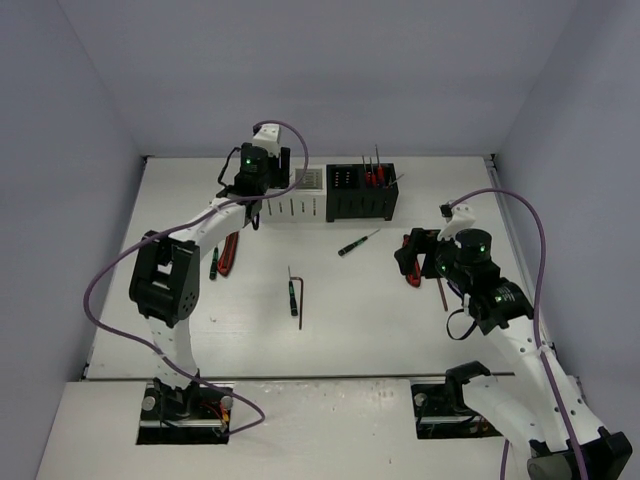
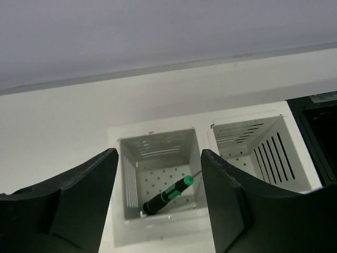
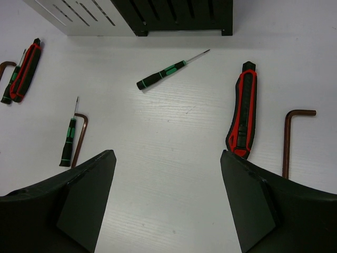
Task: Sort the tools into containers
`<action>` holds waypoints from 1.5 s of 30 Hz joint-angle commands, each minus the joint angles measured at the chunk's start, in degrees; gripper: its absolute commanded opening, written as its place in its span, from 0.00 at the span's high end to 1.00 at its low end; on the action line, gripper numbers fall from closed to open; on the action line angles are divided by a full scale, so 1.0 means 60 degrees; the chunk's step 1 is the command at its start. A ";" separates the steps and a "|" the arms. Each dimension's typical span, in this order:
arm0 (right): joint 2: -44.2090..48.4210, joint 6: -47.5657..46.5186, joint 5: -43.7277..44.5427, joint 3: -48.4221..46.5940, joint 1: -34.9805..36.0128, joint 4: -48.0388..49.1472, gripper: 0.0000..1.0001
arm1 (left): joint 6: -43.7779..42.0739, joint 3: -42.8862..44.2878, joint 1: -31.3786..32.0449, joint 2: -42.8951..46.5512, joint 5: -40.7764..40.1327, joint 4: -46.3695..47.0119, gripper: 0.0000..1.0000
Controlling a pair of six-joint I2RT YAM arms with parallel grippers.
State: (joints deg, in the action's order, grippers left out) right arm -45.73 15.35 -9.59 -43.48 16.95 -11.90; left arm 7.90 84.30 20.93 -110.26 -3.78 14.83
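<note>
**Left wrist view.** The left gripper (image 2: 158, 157) hung over the white container (image 2: 158, 132). Its fingers (image 2: 79, 205) were spread wide and pinched nothing. The boxed screwdriver (image 2: 167, 194), green-handled, lay aslant in the left compartment. Its long axis ran 8-to-2, with the handle butt low at 8 o'clock and the tip up at 2 o'clock near the dividing wall. A sliver of the black container (image 2: 322, 124) showed at 3 o'clock.

**Right wrist view.** The right gripper (image 3: 166, 158) hovered above the table (image 3: 174, 132), fingers (image 3: 263, 205) apart and touching nothing.
- The loose screwdriver (image 3: 160, 75) lay at 12 o'clock, with its axis 8-to-2 and its tip towards 2.
- The right red-handled tool (image 3: 243, 113) lay nearly 12-to-6.
- The right hex key (image 3: 287, 142) lay just beside that tool, long arm 12-to-6 and short arm at the top pointing to 3.
- The centre screwdriver (image 3: 68, 142) lay at 9 o'clock with its tip to 12, and the centre hex key (image 3: 80, 141) lay against it.
- The left red-handled tool (image 3: 25, 71) lay further out, with the left screwdriver (image 3: 11, 84) alongside.

**Top view.** The two containers sat side by side at 12 o'clock, white on the left. Only this view showed the red screwdrivers (image 1: 372, 175) standing upright, shafts up, in the black container's right compartment. The boxed screwdriver was hidden here under the left wrist, but that gripper's fingers showed.
</note>
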 commanded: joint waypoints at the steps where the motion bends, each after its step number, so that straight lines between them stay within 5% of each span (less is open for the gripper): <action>1: 0.0131 -0.0150 -0.0180 -0.0338 0.0061 0.0276 0.21 | 0.0965 0.0002 0.0213 0.2205 -0.1005 -0.0097 0.39; 7: 0.0064 -0.0170 -0.0160 -0.0443 0.0061 0.0212 0.21 | 0.2053 0.0976 0.1838 0.3508 -0.2577 -0.5158 0.39; 13: -0.0029 -0.0122 -0.0370 -0.0497 0.0075 0.0119 0.20 | 0.5279 0.0703 0.2972 0.3919 -0.2412 -0.9288 0.39; 19: 0.0022 -0.0099 -0.0627 -0.0352 0.0075 0.0109 0.20 | 0.6799 -0.0461 0.3149 0.3564 -0.0941 -0.9971 0.39; 32: 0.0469 -0.0156 -0.1028 -0.0067 0.0075 0.0094 0.18 | 0.6818 -0.0169 0.3074 0.0596 0.0482 -1.0220 0.49; 37: 0.0732 -0.0141 -0.1082 0.0045 0.0075 0.0080 0.18 | 0.6842 -0.0334 0.2996 0.0223 0.0629 -1.0221 0.59; 45: 0.0974 -0.0082 -0.1097 0.0276 0.0073 0.0065 0.18 | 0.6784 -0.0368 0.2659 0.0170 0.0598 -1.0323 0.61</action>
State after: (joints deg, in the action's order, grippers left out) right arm -40.23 14.96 -15.11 -42.35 16.97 -13.92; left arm 48.16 80.51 38.57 -111.87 0.15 -45.21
